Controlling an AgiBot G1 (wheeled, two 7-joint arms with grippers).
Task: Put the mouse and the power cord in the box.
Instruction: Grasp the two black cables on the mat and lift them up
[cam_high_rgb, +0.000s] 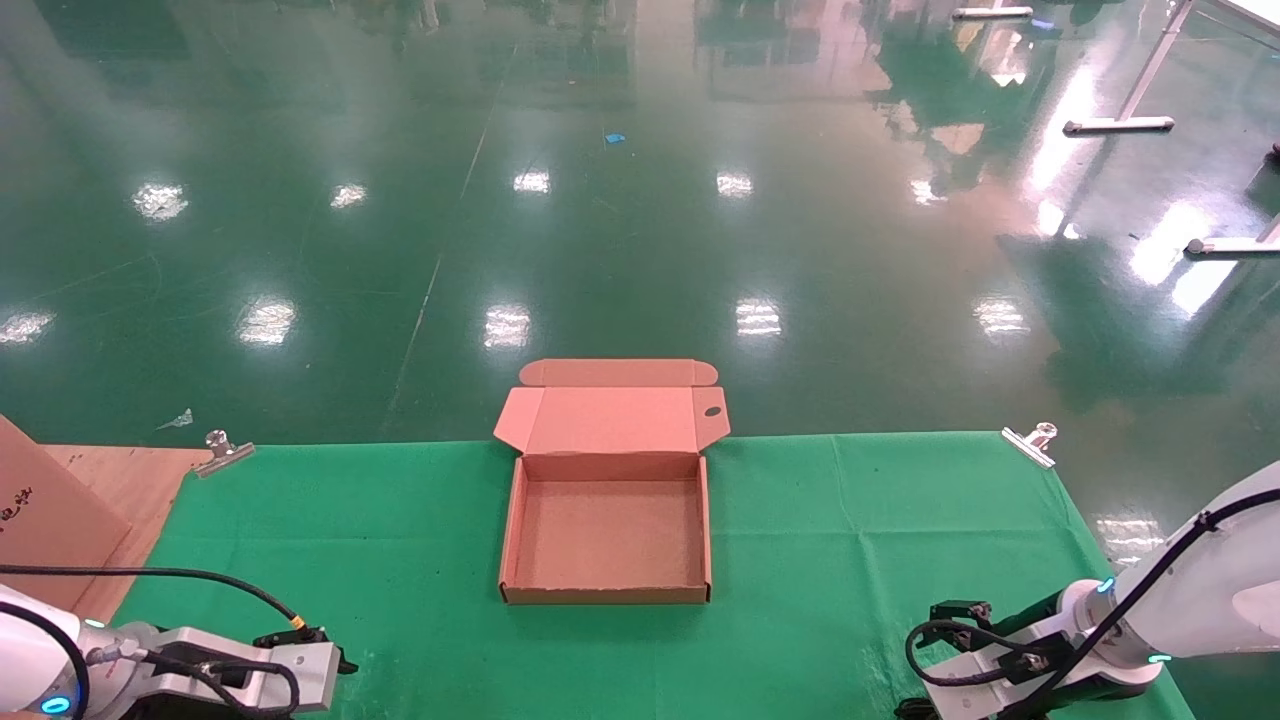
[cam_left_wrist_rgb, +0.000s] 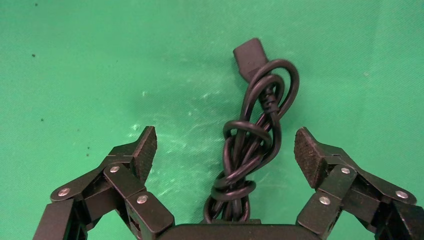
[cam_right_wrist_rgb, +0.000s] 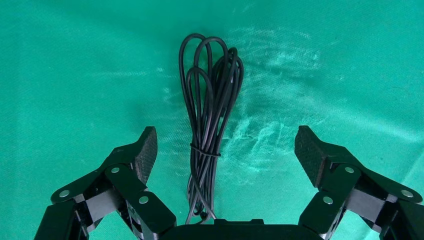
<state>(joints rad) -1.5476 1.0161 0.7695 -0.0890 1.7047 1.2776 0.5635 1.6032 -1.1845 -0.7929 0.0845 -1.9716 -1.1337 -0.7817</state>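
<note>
A green cloth (cam_high_rgb: 400, 540) covers the table, held at its far corners by metal clips (cam_high_rgb: 222, 452). At the middle of the cloth, against the far edge, lies the box (cam_high_rgb: 606, 594), open, its long sides running left to right and its hinged lid (cam_high_rgb: 610, 418) laid back past the table edge (the small oval hole sits in the lid's right flap). At the far left a larger brown carton (cam_high_rgb: 40, 510) with dark print is cut off by the frame.

The left gripper (cam_left_wrist_rgb: 225, 152) hovers low at the near left corner of the cloth, claw spread wide. Between its pads (cam_left_wrist_rgb: 145, 147) lies the power cord (cam_left_wrist_rgb: 252, 135), a twisted, knotted bundle on the cloth, its long axis running straight out from the wrist and its chunky plug at the far end; its near end is hidden under the gripper body.

The right gripper (cam_right_wrist_rgb: 225, 152), at the near right corner, is likewise spread over a thinner coiled black cable (cam_right_wrist_rgb: 210, 120), tied round the middle, loops pointing away. Its near end is hidden, so what it joins cannot be told.
</note>
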